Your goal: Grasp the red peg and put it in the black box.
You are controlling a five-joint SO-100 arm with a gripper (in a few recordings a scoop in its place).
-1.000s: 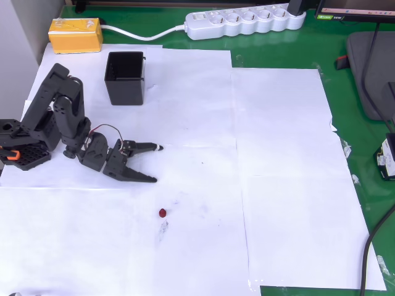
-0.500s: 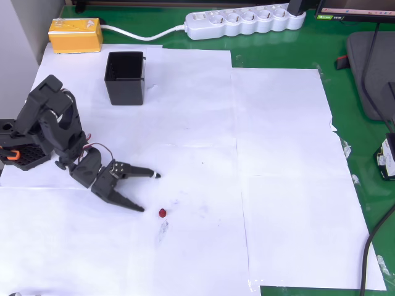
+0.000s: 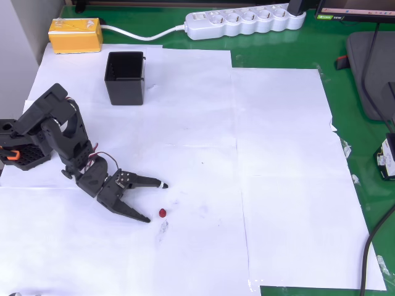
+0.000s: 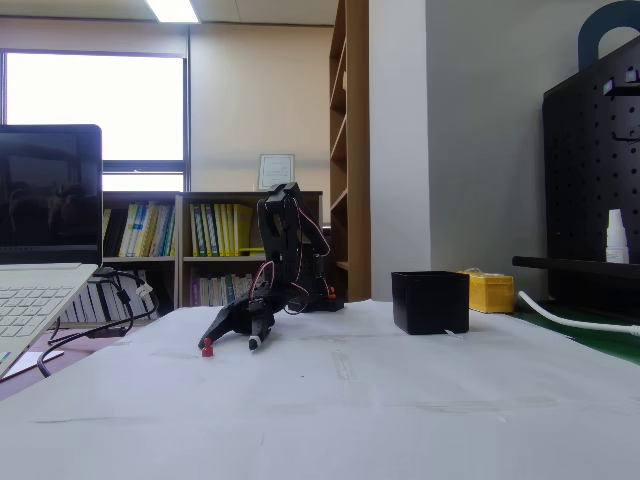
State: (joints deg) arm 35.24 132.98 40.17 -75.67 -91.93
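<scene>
Jaws: the gripper is spread wide and holds nothing; one finger lies along the paper toward the right of the overhead view, the other angles down and right, so the mouth faces the peg
Red peg: the red peg lies loose on the white paper, just right of the lower fingertip and slightly outside the gap; in the fixed view it sits at the tip of the low-slung gripper
Arm posture: the arm is folded forward and down, the wrist low over the tabletop, probably because so small a peg can only be caught at paper level
Black box: the black box stands upright and open-topped near the upper left of the overhead view, well apart from the peg; it looks empty of the peg
Step in hand: lining up the grasp; by my reading the fingers need to shift a little toward the peg before closing
Risk: a fingertip nudge could roll the peg away
</scene>
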